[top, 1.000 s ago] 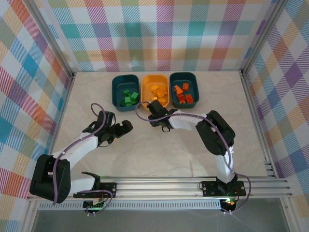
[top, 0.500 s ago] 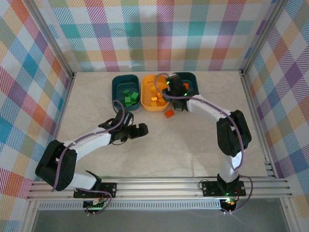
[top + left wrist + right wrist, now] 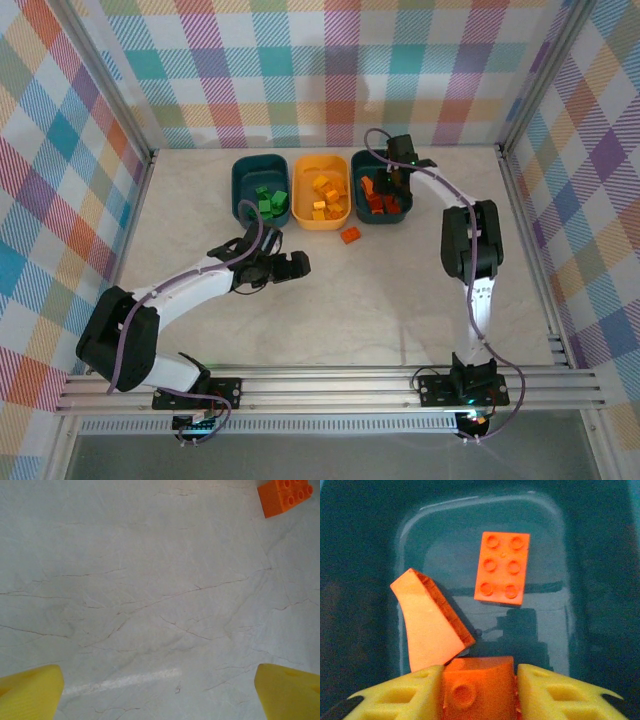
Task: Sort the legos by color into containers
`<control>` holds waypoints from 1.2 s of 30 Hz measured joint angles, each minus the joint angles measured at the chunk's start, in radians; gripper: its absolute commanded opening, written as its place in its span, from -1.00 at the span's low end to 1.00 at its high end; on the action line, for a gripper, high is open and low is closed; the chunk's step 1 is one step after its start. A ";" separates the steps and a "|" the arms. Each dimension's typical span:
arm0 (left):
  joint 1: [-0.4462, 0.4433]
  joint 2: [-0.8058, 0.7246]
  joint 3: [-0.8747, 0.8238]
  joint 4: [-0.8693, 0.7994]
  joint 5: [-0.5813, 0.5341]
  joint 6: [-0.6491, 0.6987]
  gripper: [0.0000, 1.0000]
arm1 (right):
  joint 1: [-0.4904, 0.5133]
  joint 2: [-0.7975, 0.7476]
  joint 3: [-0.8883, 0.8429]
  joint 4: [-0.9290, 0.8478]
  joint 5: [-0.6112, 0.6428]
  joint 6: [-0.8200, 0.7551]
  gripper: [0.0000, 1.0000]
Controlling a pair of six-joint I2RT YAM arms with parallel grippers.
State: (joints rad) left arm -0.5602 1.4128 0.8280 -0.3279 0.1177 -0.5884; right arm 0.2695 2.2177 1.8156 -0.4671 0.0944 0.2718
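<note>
My right gripper hangs over the right teal tub, shut on an orange-red lego. Under it in the tub lie a flat orange-red brick and a sloped orange-red piece. Green legos sit in the left teal tub, and yellow ones in the yellow-orange tub. One orange-red lego lies loose on the table in front of the tubs. My left gripper stands open low over bare table, with that loose brick ahead to its right.
The three tubs stand side by side at the back of the marble-patterned table. Checked walls close in the back and both sides, with metal rails along the edges. The right arm stretches up the right half of the table.
My right gripper has gone from the table by the yellow-orange tub up over the right teal tub, carrying an orange-red lego. My left gripper has slid right toward the loose brick.
</note>
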 measured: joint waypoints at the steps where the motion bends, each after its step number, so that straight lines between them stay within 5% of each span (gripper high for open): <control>1: 0.000 0.002 0.002 -0.005 0.000 0.001 0.96 | 0.000 0.001 0.011 -0.009 -0.003 0.001 0.17; 5: -0.001 0.002 0.003 -0.013 -0.001 0.002 0.96 | 0.006 -0.024 0.014 -0.003 0.000 0.004 0.30; 10: -0.002 0.001 0.001 -0.010 -0.013 0.001 0.98 | 0.045 -0.246 -0.233 0.064 0.037 0.011 0.44; 16: -0.002 -0.003 -0.020 -0.006 -0.015 -0.002 0.98 | 0.237 -0.500 -0.503 0.153 0.108 0.050 0.65; 21: -0.002 -0.003 -0.021 0.005 -0.014 -0.002 0.98 | 0.346 -0.443 -0.541 0.163 0.146 0.050 0.64; 36: -0.002 -0.028 -0.069 0.019 -0.016 -0.002 1.00 | 0.327 -0.237 -0.498 0.161 0.174 -0.116 0.55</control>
State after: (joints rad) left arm -0.5617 1.3846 0.7586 -0.3084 0.1013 -0.5900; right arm 0.5961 1.9804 1.3174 -0.3058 0.2684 0.1555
